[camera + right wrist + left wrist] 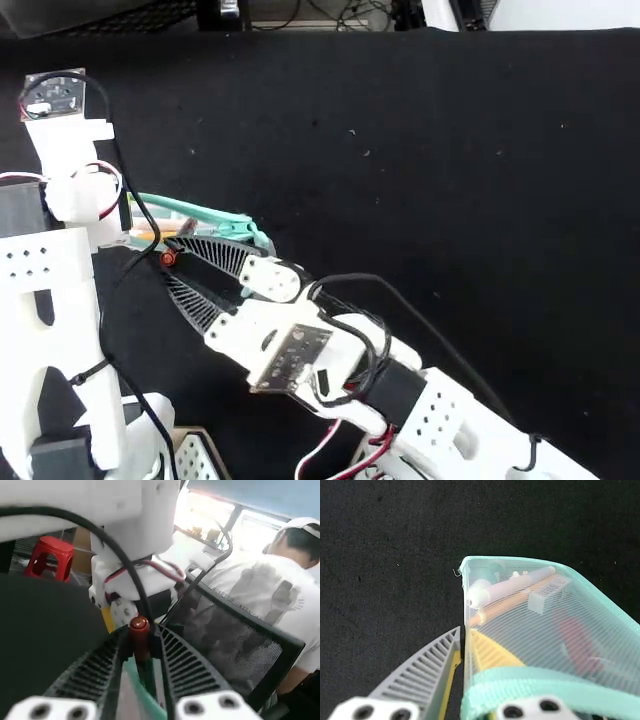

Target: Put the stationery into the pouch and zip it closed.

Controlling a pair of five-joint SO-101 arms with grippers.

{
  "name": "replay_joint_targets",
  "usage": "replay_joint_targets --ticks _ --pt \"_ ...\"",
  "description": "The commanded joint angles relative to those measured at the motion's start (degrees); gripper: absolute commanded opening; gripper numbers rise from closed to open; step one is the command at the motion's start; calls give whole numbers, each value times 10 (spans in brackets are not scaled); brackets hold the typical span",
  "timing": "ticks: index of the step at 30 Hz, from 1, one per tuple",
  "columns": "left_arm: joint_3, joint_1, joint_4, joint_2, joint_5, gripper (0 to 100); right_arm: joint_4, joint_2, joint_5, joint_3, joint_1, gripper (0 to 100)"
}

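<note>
The pouch (215,222) is clear mesh with teal trim and sits at the table's left side. My left gripper (465,632) is shut on the pouch's (545,630) wall, one finger outside and the yellow one inside. Through the mesh I see a white tube (512,585), an orange pencil (520,597), a white eraser (540,601) and something red (577,645). My right gripper (170,258) comes in from the lower right and is shut on a red-tipped pen (168,258). In the right wrist view the pen (139,636) stands between the ribbed fingers (107,665), just above the pouch's teal edge (145,692).
A black cloth (450,150) covers the table, with open room to the right and far side. The left arm's white body (60,260) stands along the left edge, right next to the right gripper. Cables (345,290) loop over the right arm.
</note>
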Motion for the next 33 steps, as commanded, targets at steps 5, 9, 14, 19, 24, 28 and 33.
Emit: replay_joint_targets --ticks 5,9,14,19,24,28,33 --pt "24 -7 -13 10 -4 30 246 1 -33 -182 -5 194" --pt "24 -7 -13 10 -4 30 322 -3 -35 -269 -4 198" --pt "24 -7 -13 10 -4 30 387 -1 -38 -308 80 196" --pt "24 -7 -13 10 -4 30 447 -4 -38 -242 146 198" --pt "24 -5 -13 10 -4 30 387 1 -43 -203 144 198" --pt "24 -7 -13 10 -4 30 319 22 -94 -196 144 198" --pt "23 -7 -13 10 -4 30 318 106 -95 -247 100 198"
